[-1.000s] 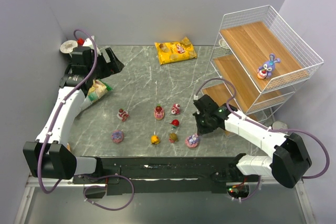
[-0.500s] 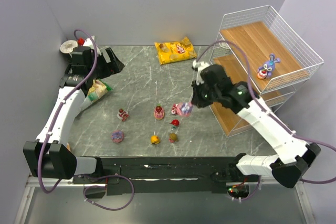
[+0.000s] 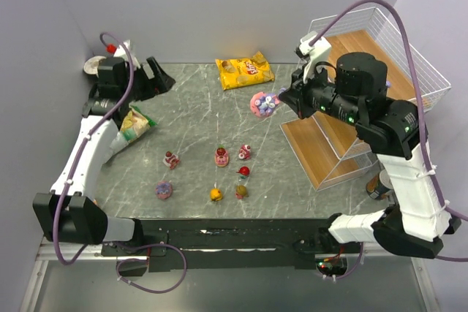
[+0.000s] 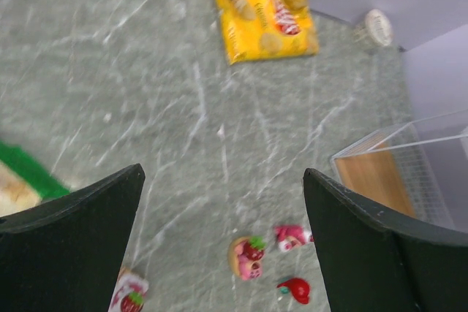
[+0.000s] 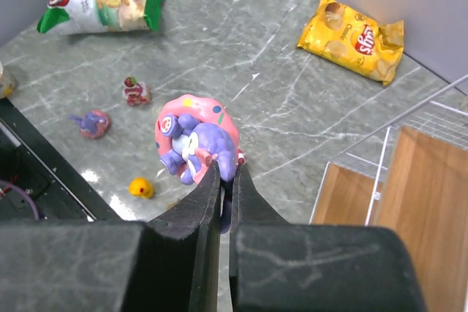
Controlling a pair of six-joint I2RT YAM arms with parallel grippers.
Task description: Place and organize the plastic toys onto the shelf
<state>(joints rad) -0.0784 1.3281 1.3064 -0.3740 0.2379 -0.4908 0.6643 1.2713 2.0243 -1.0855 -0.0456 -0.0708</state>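
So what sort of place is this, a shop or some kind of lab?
Most likely a robot test booth, not a shop. Plain grey walls box in a marble-look table with two arms bolted at its near edge, and the goods are props: tiny plastic toys, a chip bag, a wire shelf.

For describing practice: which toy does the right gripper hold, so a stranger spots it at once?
Find the white wire shelf on the right. Just left of it, the right gripper pinches a purple bunny on a pink donut. It alone hangs in the air; the other toys sit on the table or shelf.
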